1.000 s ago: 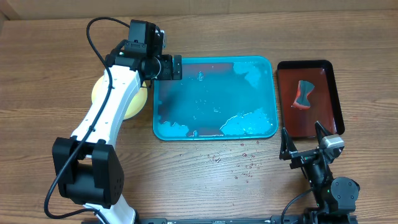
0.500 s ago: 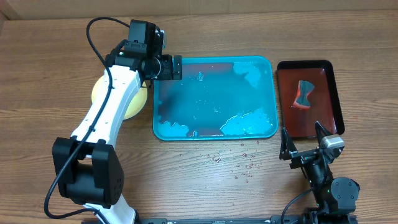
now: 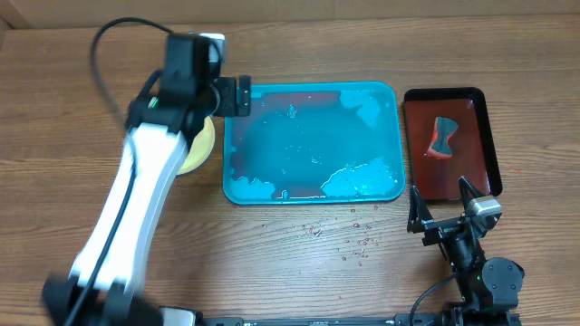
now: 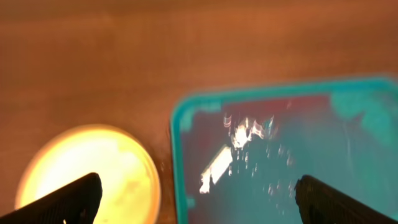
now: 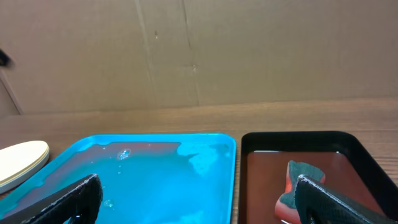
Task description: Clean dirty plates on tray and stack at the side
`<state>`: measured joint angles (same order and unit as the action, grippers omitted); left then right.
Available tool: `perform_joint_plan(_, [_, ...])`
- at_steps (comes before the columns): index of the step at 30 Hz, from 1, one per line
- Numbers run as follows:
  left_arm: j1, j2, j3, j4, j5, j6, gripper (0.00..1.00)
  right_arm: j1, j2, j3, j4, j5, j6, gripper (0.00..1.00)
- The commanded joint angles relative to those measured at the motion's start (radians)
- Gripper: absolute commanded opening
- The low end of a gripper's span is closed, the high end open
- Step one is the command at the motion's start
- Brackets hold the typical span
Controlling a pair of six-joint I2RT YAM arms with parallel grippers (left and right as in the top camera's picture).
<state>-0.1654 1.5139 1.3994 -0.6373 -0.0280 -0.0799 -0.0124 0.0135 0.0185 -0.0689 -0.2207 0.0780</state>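
The teal tray (image 3: 311, 138) lies mid-table, wet with foam patches and a reddish film, and no plate is on it. A pale yellow plate (image 3: 196, 149) lies on the table just left of the tray, mostly hidden under my left arm; I cannot tell whether others lie beneath it. My left gripper (image 3: 237, 95) is open and empty above the tray's far left corner. The left wrist view shows the plate (image 4: 87, 168) and the tray's rim (image 4: 177, 155) between my open fingers (image 4: 196, 199). My right gripper (image 3: 441, 214) is open and empty at the front right.
A dark red tray (image 3: 467, 167) with a black rim sits right of the teal tray and holds a red and grey sponge (image 3: 444, 136). Water drops (image 3: 353, 240) dot the table in front of the teal tray. A cardboard wall (image 5: 199, 50) stands behind the table.
My left arm has swung, blurred by motion, and its gripper has shifted slightly left over the tray's far left corner. The right arm has not moved.
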Motion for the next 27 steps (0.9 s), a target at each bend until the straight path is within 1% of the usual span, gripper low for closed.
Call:
perform_joint_plan(1, [0.051, -0.184, -0.175, 0.076, -0.022, 0.056, 1.00, 0.006, -0.011, -0.010, 0.004, 0.010, 0.000, 1.00])
perform_joint_plan(6, [0.114, -0.455, -0.480, 0.257, -0.004, 0.058, 1.00, 0.006, -0.011, -0.010, 0.005, 0.010, 0.000, 1.00])
perform_joint_plan(8, [0.142, -0.583, -0.624, 0.346, 0.013, 0.058, 1.00, 0.006, -0.011, -0.010, 0.004, 0.010, 0.000, 1.00])
perform_joint_plan(9, [0.164, -0.692, -0.745, 0.416, 0.028, 0.058, 1.00, 0.006, -0.011, -0.010, 0.004, 0.010, 0.000, 1.00])
perform_joint_plan(15, [0.190, -1.026, -1.076, 0.612, 0.036, 0.071, 1.00, 0.006, -0.011, -0.010, 0.004, 0.010, 0.000, 1.00])
perform_joint_plan(18, [0.193, -1.164, -1.193, 0.655, 0.056, 0.106, 1.00, 0.006, -0.011, -0.010, 0.004, 0.010, 0.000, 1.00])
perform_joint_plan(21, [0.193, -1.289, -1.281, 0.658, 0.055, 0.111, 1.00, 0.006, -0.011, -0.010, 0.005, 0.010, 0.000, 1.00])
perform_joint_plan(27, [0.193, -1.433, -1.376, 0.657, 0.054, 0.112, 1.00, 0.006, -0.011, -0.010, 0.004, 0.010, 0.000, 1.00])
